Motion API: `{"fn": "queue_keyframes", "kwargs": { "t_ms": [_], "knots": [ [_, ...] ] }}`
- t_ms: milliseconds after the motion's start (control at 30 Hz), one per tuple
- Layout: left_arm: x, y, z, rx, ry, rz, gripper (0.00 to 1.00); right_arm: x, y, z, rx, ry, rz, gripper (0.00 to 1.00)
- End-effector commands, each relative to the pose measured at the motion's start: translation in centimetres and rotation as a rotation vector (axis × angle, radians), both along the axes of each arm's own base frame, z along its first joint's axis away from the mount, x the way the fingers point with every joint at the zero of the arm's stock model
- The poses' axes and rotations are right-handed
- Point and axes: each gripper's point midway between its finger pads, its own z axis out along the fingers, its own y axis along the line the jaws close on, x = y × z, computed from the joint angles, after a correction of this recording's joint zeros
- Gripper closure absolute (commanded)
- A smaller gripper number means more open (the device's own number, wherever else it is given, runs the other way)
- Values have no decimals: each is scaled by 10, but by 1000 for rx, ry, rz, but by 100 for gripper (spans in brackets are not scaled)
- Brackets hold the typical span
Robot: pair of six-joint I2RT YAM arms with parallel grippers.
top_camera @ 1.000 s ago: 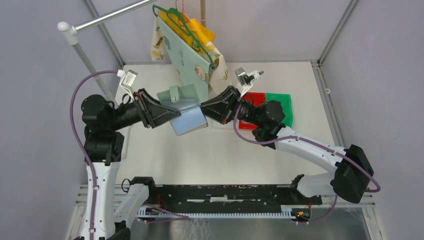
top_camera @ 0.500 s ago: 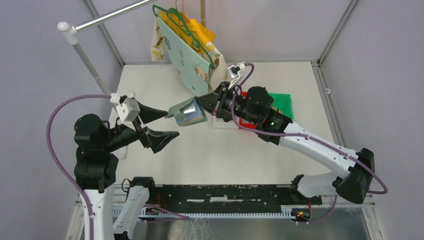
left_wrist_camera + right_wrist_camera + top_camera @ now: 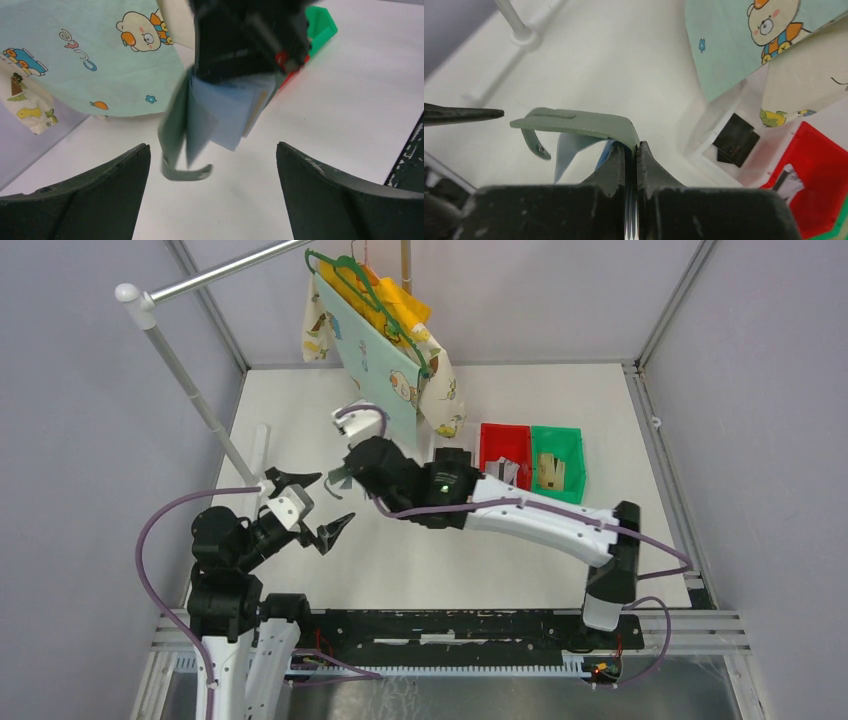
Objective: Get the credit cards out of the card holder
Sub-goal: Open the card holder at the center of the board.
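The right gripper (image 3: 631, 150) is clamped on one edge of the holder (image 3: 584, 122), which hangs open in the air facing the left gripper (image 3: 320, 502), whose jaws stand wide apart. A grey card (image 3: 507, 472) lies in the red bin (image 3: 494, 443), a tan card (image 3: 547, 470) in the green bin (image 3: 567, 440). That thin pinch could let the holder twist loose, spilling any card left inside
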Motion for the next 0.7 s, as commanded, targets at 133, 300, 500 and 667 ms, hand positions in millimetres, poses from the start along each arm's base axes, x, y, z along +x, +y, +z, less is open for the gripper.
{"fn": "queue_keyframes", "kwargs": {
  "t_ms": [133,300,500,667],
  "knots": [
    [15,5,2,21,-81,33,0,-9,-5,5,-333,-174,-85,100],
    [13,4,-5,13,-53,22,0,-17,0,4,-264,-133,-33,100],
    [15,5,-11,-22,-16,46,0,-34,18,12,-154,-65,76,100],
    [3,-4,-6,-90,22,-1,0,-42,25,12,-84,2,139,100]
  ]
}}
